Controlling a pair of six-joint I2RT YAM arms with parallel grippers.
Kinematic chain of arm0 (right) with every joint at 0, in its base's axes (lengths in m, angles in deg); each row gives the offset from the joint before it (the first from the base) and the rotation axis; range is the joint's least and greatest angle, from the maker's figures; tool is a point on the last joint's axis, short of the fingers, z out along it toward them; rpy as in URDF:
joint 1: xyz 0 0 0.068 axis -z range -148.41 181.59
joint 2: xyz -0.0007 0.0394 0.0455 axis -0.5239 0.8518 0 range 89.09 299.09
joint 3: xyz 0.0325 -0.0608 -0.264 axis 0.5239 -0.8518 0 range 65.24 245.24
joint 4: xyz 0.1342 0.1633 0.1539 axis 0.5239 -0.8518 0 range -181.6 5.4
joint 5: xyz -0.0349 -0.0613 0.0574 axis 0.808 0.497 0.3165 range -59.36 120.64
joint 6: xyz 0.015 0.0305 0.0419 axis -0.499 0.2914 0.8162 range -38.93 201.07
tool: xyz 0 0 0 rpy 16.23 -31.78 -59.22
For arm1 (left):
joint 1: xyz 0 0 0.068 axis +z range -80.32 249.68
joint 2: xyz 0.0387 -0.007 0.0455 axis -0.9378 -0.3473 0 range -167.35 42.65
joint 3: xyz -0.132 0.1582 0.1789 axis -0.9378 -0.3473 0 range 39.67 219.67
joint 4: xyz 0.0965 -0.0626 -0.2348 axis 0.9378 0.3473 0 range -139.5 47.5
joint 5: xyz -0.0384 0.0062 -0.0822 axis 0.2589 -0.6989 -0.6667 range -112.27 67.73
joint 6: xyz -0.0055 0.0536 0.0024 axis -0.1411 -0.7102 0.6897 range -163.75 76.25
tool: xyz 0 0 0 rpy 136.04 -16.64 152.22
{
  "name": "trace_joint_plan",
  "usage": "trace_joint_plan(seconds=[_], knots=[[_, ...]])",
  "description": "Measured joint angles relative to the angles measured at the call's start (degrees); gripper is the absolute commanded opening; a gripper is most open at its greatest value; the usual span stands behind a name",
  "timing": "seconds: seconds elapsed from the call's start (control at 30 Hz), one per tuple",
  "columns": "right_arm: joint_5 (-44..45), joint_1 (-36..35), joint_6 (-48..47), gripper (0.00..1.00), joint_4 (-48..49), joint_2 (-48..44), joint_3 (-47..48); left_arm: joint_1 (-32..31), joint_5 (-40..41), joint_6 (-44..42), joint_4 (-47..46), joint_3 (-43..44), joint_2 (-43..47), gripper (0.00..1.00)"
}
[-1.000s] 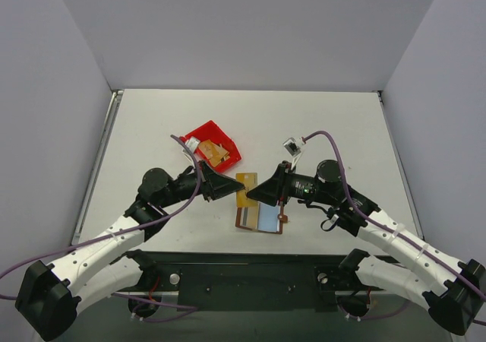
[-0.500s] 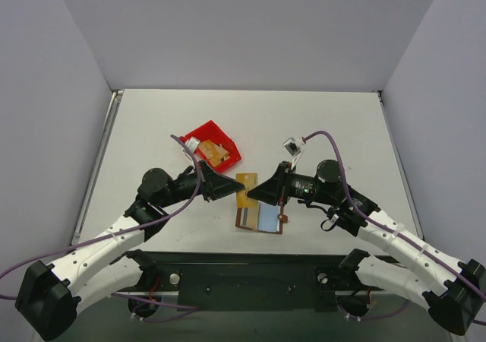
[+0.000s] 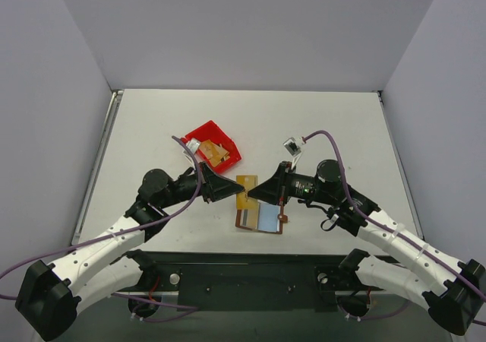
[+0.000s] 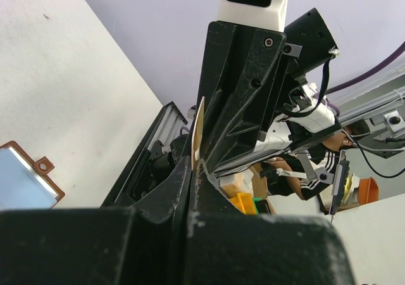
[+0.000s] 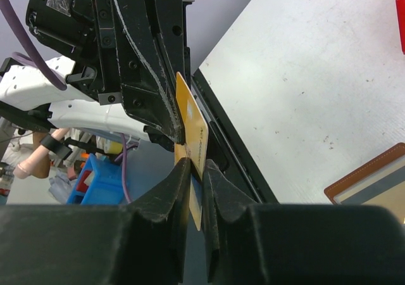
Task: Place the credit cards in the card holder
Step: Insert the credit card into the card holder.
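One gold credit card [image 3: 245, 184] hangs in the air between the two arms, above the open brown card holder [image 3: 262, 219] with its light blue panels. My left gripper [image 3: 238, 189] is shut on the card's left edge; the left wrist view shows the card [image 4: 198, 130] edge-on, rising from the left gripper [image 4: 195, 168]. From the right, my right gripper [image 3: 251, 192] pinches the same card [image 5: 193, 123], which stands between the tips of the right gripper [image 5: 197, 168] with both pads against it. More cards [image 3: 217, 153] lie in the red bin [image 3: 203, 133].
The red bin stands behind and left of the grippers. The card holder [image 5: 373, 177] lies flat near the table's front edge, just beyond the black base rail [image 3: 243, 270]. A small silver wrist camera on the right arm's cable [image 3: 291, 146] hovers right of centre.
The right gripper's jaws have drawn together onto the card. The left gripper stays shut on it, and neither arm has visibly shifted.
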Motion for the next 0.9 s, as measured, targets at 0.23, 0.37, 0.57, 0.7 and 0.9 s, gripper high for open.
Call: trace_joint_plan(seconds=[0.23,0.37,0.57,0.7,0.9], knots=[[-0.57,0.0,0.04,0.0,-0.11,-0.02,0.0,0.07,0.15,-0.13,0.0,-0.42,-0.02,0.41],[0.83,0.0,-0.79,0.0,-0.98,-0.42,0.0,0.0,0.87,-0.52,0.68,-0.44,0.0,0.79],[7.15,0.04,-2.16,0.0,-4.52,-2.86,0.0,0.26,2.8,-2.16,4.81,-0.07,0.26,0.83],[15.23,0.04,-2.58,0.0,-10.19,-4.85,0.0,1.07,5.92,-5.9,12.17,1.68,1.2,0.85],[23.52,0.26,-3.87,0.0,-19.87,-4.13,0.0,1.16,13.14,-14.75,25.07,6.62,1.14,0.71]])
